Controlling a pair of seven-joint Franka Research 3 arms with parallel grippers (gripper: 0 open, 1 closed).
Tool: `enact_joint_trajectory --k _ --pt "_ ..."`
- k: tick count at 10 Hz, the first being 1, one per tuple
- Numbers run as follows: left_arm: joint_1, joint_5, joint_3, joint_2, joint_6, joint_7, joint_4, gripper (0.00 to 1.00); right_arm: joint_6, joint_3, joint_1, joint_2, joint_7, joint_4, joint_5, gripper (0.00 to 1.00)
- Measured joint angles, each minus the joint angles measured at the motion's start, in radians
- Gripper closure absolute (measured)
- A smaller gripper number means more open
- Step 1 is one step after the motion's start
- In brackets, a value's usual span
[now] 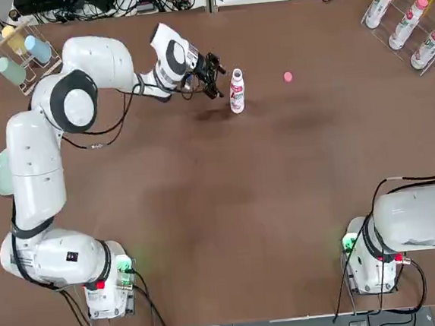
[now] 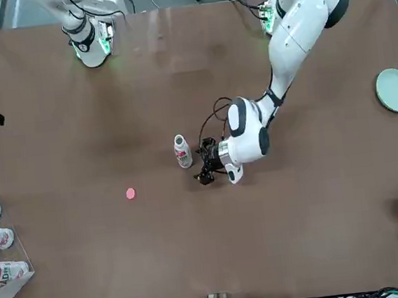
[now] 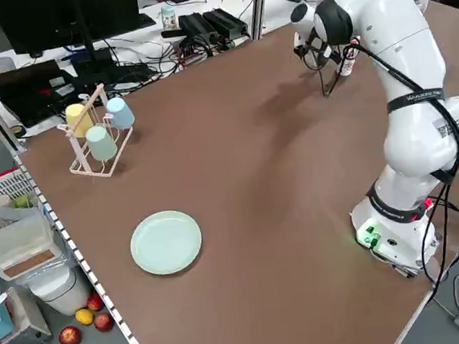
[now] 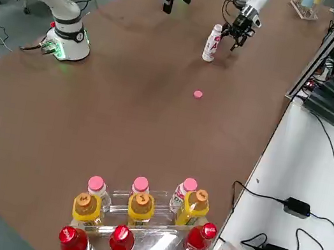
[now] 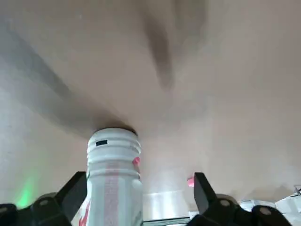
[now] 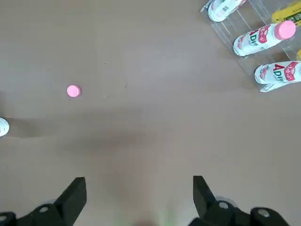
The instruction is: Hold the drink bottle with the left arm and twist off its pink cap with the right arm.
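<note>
The drink bottle (image 1: 236,90) stands upright on the far middle of the bench (image 1: 221,208), long axis vertical, open neck pointing up. Its pink cap (image 1: 288,77) lies apart to the right, so the twisting appears done. The left gripper (image 1: 214,75) sits just left of the bottle, fingers spread, gripping nothing. The right gripper (image 6: 136,200) hangs open above bare bench, likewise empty.

Left arm (image 1: 63,138) reaches far across — its gripper (image 1: 215,75) slants down, fingers apart. Right arm (image 1: 424,213) is folded by its base, gripper (image 6: 136,200) spread, facing down.
</note>
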Motion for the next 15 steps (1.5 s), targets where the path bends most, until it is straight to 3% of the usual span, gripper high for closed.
enact_joint_trajectory --k 4,7,9,15 --pt "0.079 0.144 0.01 -0.044 -0.036 -0.002 0.003 0.0 -0.012 0.0 -0.006 0.005 -0.006 0.003 -0.001 0.0" --pt "0.238 0.273 0.017 -0.096 -0.093 -0.001 0.009 0.0 -0.002 0.003 -0.011 0.006 -0.008 0.006 -0.001 0.0" --pt "0.291 0.293 0.016 -0.118 -0.143 0.003 0.013 0.0 -0.001 0.009 -0.011 0.006 -0.008 0.007 0.0 0.0" --pt "0.292 0.293 0.016 -0.12 -0.146 0.002 0.017 0.0 -0.001 0.012 -0.011 0.008 -0.008 0.007 0.024 0.0"
